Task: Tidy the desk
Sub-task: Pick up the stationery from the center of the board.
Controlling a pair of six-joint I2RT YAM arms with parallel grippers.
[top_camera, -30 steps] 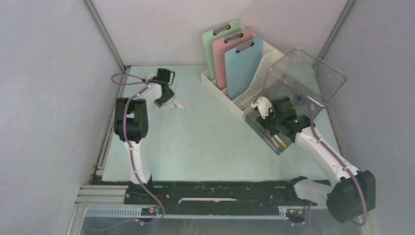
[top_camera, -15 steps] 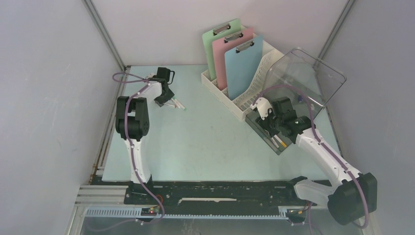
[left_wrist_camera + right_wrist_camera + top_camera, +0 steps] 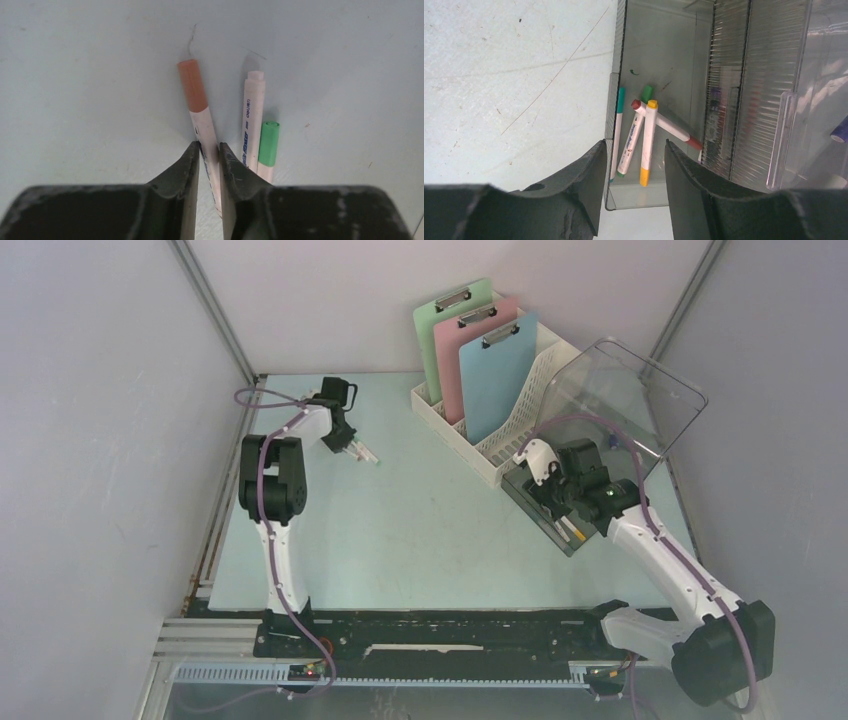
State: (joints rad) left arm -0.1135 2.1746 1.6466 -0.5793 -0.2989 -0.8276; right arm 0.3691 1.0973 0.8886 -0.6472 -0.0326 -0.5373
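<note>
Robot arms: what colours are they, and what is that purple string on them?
The left arm and right arm are white tubes with chunky black joints. The purple string is a cable looped along each arm. The left gripper and right gripper have dark grey, wedge-shaped, scuffed fingers.

The left claw (image 3: 209,148) has closed onto the orange-capped marker (image 3: 193,93).

The desk (image 3: 420,535) carries markers (image 3: 251,125), a white rack (image 3: 455,438) and a clear bin (image 3: 664,50).
</note>
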